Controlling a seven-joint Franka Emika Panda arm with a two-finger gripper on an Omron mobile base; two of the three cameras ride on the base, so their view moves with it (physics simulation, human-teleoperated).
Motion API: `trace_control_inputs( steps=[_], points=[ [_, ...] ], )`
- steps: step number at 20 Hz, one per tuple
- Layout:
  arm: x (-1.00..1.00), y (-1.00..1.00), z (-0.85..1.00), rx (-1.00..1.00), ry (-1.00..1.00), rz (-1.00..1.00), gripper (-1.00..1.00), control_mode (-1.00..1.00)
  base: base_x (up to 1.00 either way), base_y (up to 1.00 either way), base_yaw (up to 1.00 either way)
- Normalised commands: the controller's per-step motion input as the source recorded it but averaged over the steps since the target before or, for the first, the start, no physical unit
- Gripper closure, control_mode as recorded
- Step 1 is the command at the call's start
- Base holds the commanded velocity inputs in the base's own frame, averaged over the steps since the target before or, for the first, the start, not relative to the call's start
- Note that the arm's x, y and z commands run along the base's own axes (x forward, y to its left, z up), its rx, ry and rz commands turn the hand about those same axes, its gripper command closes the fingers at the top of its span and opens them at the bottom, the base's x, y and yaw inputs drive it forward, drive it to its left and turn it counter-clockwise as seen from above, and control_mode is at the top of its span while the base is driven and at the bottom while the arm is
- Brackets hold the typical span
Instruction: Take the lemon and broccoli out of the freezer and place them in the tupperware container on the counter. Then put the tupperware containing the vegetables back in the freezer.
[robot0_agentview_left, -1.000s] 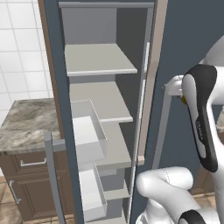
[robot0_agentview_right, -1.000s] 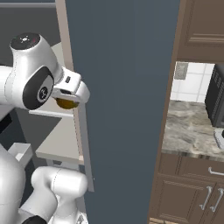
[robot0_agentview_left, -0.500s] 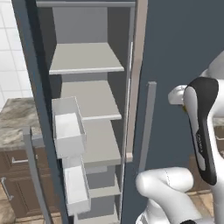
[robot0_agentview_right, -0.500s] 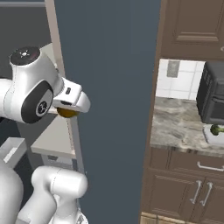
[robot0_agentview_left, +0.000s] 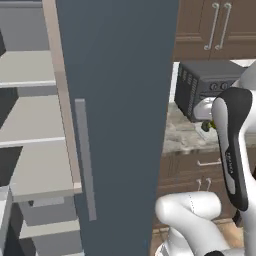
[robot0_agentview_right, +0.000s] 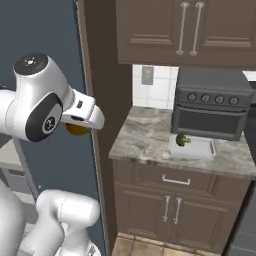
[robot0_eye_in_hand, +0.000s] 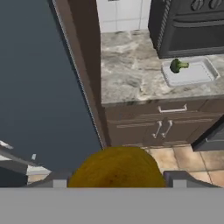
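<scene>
My gripper (robot0_eye_in_hand: 116, 179) is shut on the yellow-orange lemon (robot0_eye_in_hand: 114, 167), which bulges between the two fingertips. From the right base view the lemon (robot0_agentview_right: 76, 130) hangs under the hand (robot0_agentview_right: 82, 117), in front of the freezer (robot0_agentview_right: 40, 35). The pale tupperware container (robot0_agentview_right: 200, 149) lies on the marbled counter (robot0_agentview_right: 145, 132), with the dark green broccoli (robot0_agentview_right: 182, 140) in its left end. In the hand view the container (robot0_eye_in_hand: 197, 73) with the broccoli (robot0_eye_in_hand: 177, 65) is at upper right, far from the gripper. The freezer door (robot0_agentview_left: 115, 100) stands open beside its grey shelves (robot0_agentview_left: 30, 120).
A black toaster oven (robot0_agentview_right: 215, 107) stands on the counter right behind the container. Brown wall cabinets (robot0_agentview_right: 190, 30) hang above, and drawers and cabinet doors (robot0_agentview_right: 170, 200) sit below the slab. A brown cabinet side panel (robot0_eye_in_hand: 85, 65) stands between freezer and counter.
Both base views have swung right from the freezer shelves toward the counter, so the base has moved. The lemon stays held in the shut gripper throughout.
</scene>
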Motion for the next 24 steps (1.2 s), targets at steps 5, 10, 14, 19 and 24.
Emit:
trace_control_inputs(
  steps=[5, 10, 14, 19, 24],
  points=[
    [0.00, 0.00, 0.00, 0.00, 0.00, 0.00, 1.00, 1.00, 0.34, -1.00, 0.00],
    [0.00, 0.00, 0.00, 0.00, 0.00, 0.00, 1.00, 1.00, 0.82, -0.78, 0.00],
    [0.00, 0.00, 0.00, 0.00, 0.00, 0.00, 1.00, 1.00, 0.97, -0.31, 0.00],
    [0.00, -0.03, -0.08, 0.01, 0.00, 0.00, 1.00, -1.00, 0.30, -0.05, 0.00],
    [-0.04, -0.41, -0.62, 0.01, 0.00, 0.00, 1.00, -1.00, 0.00, 0.00, 0.00]
  ],
)
